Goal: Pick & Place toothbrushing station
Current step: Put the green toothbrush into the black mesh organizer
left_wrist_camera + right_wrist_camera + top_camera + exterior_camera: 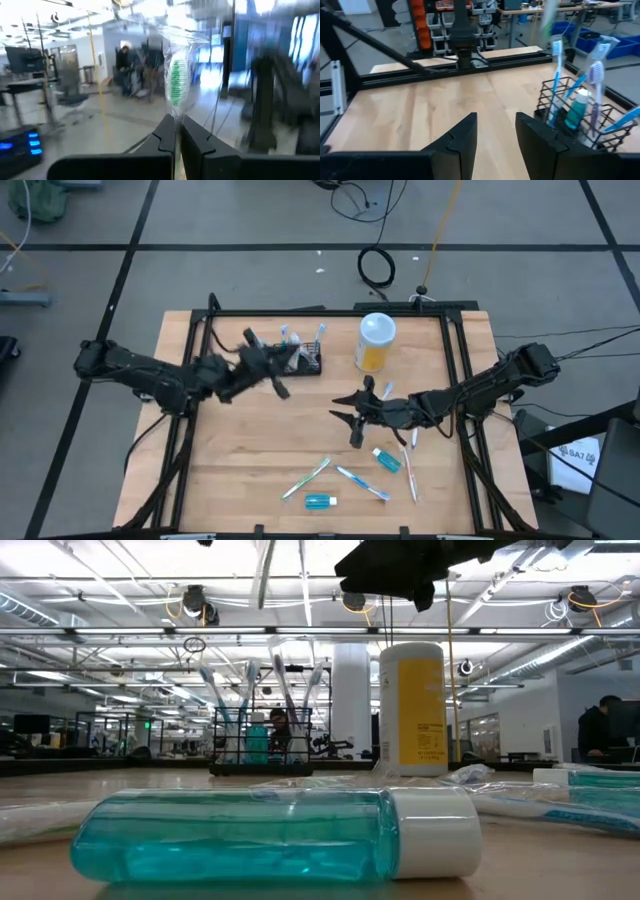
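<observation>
Left end effector (177,142) is clamped on a wrapped toothbrush (176,82) with green bristles, which stands up out of the closed fingers in the left wrist view. In the high view the left end effector (262,360) sits just beside the toothbrushing station (302,358), at the back of the bench (250,450) left of centre.

Right end effector (496,137): fingers apart, nothing between them. In the high view it (352,415) hangs over mid-bench, right of centre, well apart from the station.

Station is a black wire rack, upright. It already carries several toothbrushes (555,75) standing bristles up and a small teal bottle (577,112).

Just right of the station stands a tall container (375,342) with a white lid and a yellow-orange label.

Along the front of the bench, loose: a teal mouthwash bottle (387,460) lying near the right end effector, another one (320,501) nearer the front edge, and several toothbrushes (306,479) lying flat between them. In the low view one bottle (270,832) lies on its side, white cap to the right, with the station (262,745) and container (412,708) behind it.
</observation>
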Available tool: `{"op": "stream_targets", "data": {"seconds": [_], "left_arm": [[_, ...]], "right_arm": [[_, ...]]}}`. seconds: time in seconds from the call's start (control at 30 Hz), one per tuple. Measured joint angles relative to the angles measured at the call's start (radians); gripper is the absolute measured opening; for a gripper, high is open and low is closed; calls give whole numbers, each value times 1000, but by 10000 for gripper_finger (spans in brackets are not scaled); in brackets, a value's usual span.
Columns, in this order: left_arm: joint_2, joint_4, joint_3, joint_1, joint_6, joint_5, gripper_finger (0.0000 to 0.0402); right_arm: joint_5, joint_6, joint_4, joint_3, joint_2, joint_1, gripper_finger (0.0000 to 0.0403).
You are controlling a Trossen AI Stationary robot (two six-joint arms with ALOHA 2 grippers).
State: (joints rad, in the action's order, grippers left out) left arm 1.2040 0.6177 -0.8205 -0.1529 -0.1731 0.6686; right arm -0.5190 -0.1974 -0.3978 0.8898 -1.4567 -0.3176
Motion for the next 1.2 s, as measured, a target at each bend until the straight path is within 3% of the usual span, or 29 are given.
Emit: {"op": "stream_targets", "data": {"seconds": [0.1,0.23,0.47,0.87,1.0,1.2], "left_arm": [[-23,131,103,76,64,-95,8],[-65,292,215,141,56,-122,5],[-103,284,316,231,34,-114,5],[-106,383,344,379,-15,-173,8],[-114,353,344,429,-33,-171,4],[-113,278,344,521,58,-189,5]], "right_arm": [[0,0,13,0,0,-23,130],[0,-19,22,0,0,-50,130],[-1,-77,28,0,0,-77,130],[-4,-139,-4,-65,0,-75,130],[-4,-140,-79,-105,0,-63,130],[-4,-140,-180,-140,0,-46,130]]}}
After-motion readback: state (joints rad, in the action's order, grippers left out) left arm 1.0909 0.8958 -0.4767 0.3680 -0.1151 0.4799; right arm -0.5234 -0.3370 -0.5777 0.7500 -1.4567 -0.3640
